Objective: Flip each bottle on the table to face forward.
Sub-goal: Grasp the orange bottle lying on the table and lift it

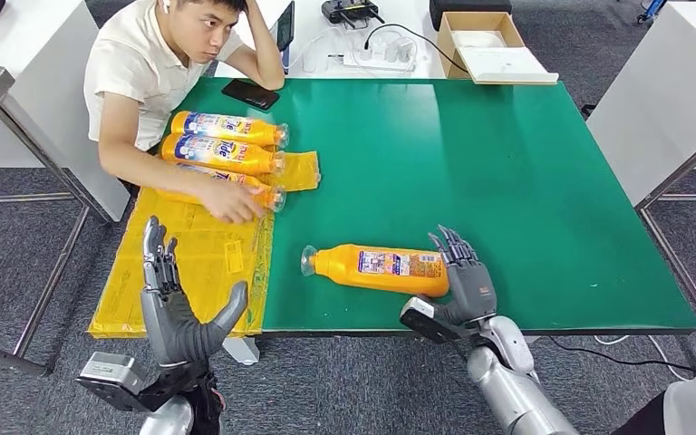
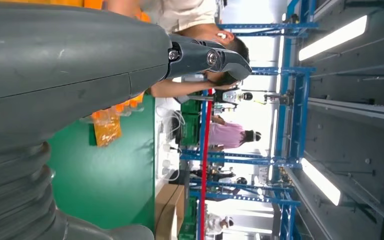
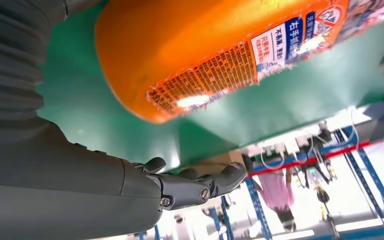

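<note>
Our right hand (image 1: 468, 283), fingers spread and holding nothing, sits at the base of the orange plastic detergent bottle (image 1: 376, 268) lying beside it; a nudge could roll it away. Our left hand (image 1: 174, 308) hovers open.

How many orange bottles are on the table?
4. Three lie side by side at the table's far left by the person: top bottle, middle bottle, and third bottle under the person's hand. A lone bottle lies near the front edge beside the right hand.
</note>
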Robot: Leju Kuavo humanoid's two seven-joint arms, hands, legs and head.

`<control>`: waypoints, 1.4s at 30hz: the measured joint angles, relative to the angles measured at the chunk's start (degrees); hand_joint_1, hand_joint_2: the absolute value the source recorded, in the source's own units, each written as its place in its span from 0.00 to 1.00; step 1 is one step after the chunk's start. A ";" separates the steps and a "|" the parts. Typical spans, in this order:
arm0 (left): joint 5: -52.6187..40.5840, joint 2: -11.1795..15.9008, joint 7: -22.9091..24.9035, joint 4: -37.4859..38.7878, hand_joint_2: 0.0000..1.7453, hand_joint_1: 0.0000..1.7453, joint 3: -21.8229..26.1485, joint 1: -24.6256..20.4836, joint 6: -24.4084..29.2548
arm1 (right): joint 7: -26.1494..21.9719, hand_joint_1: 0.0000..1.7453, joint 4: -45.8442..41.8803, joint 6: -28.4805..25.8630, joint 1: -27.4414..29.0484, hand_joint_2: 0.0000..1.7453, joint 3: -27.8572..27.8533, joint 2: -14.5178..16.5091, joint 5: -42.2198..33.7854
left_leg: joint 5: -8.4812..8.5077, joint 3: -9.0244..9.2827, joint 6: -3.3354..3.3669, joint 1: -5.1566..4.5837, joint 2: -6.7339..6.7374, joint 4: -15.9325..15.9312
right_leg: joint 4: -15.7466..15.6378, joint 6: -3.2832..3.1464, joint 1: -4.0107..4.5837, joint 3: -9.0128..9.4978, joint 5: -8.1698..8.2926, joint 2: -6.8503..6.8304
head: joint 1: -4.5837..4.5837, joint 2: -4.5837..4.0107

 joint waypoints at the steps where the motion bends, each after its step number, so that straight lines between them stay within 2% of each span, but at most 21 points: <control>1: 0.47 -0.02 0.46 0.17 1.00 0.00 -0.20 -0.24 -0.29 | 0.17 0.00 0.69 0.34 -0.37 1.00 0.16 0.09 -0.05 | 0.00 0.00 0.00 0.00 0.00 0.00 | 0.00 0.00 0.00 0.00 0.00 0.00 | 0.00 -0.01; 8: 4.04 -0.16 5.87 1.73 1.00 0.00 -2.33 -2.22 -3.19 | 4.89 0.00 6.41 1.66 -3.33 1.00 2.88 0.65 4.54 | 0.00 0.01 0.01 -0.02 0.04 0.00 | -0.01 0.01 -0.02 0.01 0.01 0.01 | 0.01 -0.01; 18: 3.79 -0.10 9.28 4.00 1.00 0.00 -4.15 -3.15 -4.64 | 7.99 0.00 9.73 7.46 -6.58 1.00 6.29 0.97 5.62 | -0.01 0.14 0.00 -0.01 0.24 0.00 | -0.01 -0.01 0.00 0.04 0.03 0.08 | 0.00 0.00; 19: 3.80 -0.09 9.50 4.24 1.00 0.00 -4.28 -3.30 -4.86 | 8.64 0.09 9.96 8.68 -6.98 1.00 6.55 0.98 5.66 | -0.01 0.18 -0.01 -0.01 0.27 0.00 | -0.02 -0.01 0.00 0.06 0.03 0.11 | 0.00 0.00; 22: 3.80 -0.08 10.03 4.90 1.00 0.00 -4.56 -3.83 -5.49 | 10.45 0.83 10.86 13.15 -8.39 1.00 7.28 0.97 5.70 | -0.03 0.36 -0.01 -0.01 0.42 0.00 | -0.03 -0.02 0.00 0.17 0.04 0.20 | 0.01 0.00; 23: 3.80 -0.07 10.18 5.09 1.00 0.00 -4.58 -3.98 -5.69 | 10.76 0.99 11.18 14.66 -8.81 1.00 7.54 0.93 5.66 | -0.03 0.42 -0.01 -0.01 0.48 0.00 | -0.03 -0.02 0.00 0.23 0.04 0.22 | 0.01 0.01; 28: 3.89 -0.05 10.66 5.96 1.00 0.00 -4.58 -4.57 -6.48 | 10.92 1.00 12.48 19.48 -10.53 1.00 8.75 0.29 4.91 | -0.08 0.74 -0.05 -0.01 0.57 0.00 | -0.06 -0.02 0.00 0.47 0.04 0.34 | 0.02 0.00; 42: 4.46 -0.01 11.27 6.83 1.00 0.00 -4.58 -5.10 -7.26 | 11.90 1.00 14.14 20.51 -11.67 1.00 9.85 -0.51 4.41 | -0.10 0.93 -0.04 -0.01 0.58 0.00 | -0.06 -0.03 0.01 0.67 0.04 0.38 | 0.00 0.00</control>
